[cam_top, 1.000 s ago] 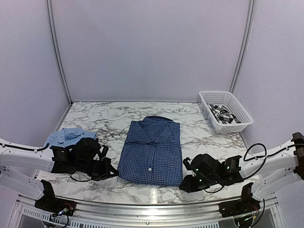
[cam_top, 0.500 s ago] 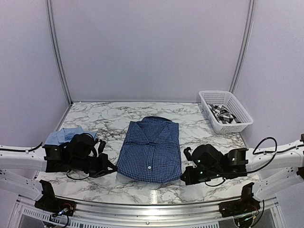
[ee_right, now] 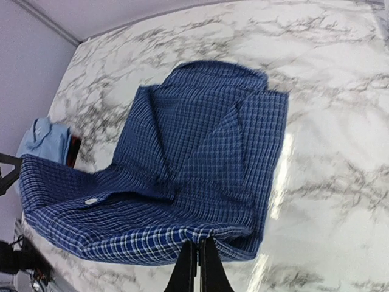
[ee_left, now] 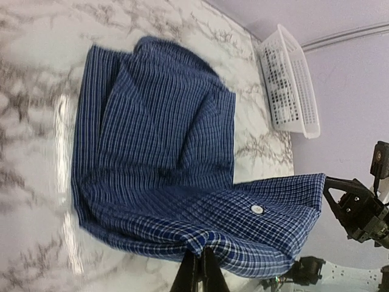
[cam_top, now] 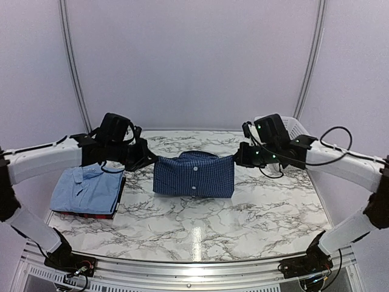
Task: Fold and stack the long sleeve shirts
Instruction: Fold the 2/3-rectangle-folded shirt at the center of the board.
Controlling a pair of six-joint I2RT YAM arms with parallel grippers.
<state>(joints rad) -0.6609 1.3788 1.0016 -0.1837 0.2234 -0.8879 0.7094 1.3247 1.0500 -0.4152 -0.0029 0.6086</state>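
1. To your far right, a white basket (ee_left: pixel 290 82) sits behind the right arm. At left, the light blue shirt (cam_top: pixel 85 190) lies folded on the dark red shirt (cam_top: pixel 97 215).
2. Marble table (cam_top: pixel 243 222), lilac walls (cam_top: pixel 194 61).
3. The navy shirt (cam_top: pixel 193 176) is mid-table, collar toward the back wall, lifted hem stretched left to right.
4. Your left gripper (cam_top: pixel 149 162) and right gripper (cam_top: pixel 238 160) each pinch a hem corner.

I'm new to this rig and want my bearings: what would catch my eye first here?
The navy shirt mid-table: its hem is held up, pinched at one corner by the left tool and at the other by the right tool, while the collar half lies flat. At the left sits a folded light blue shirt on a dark red one.
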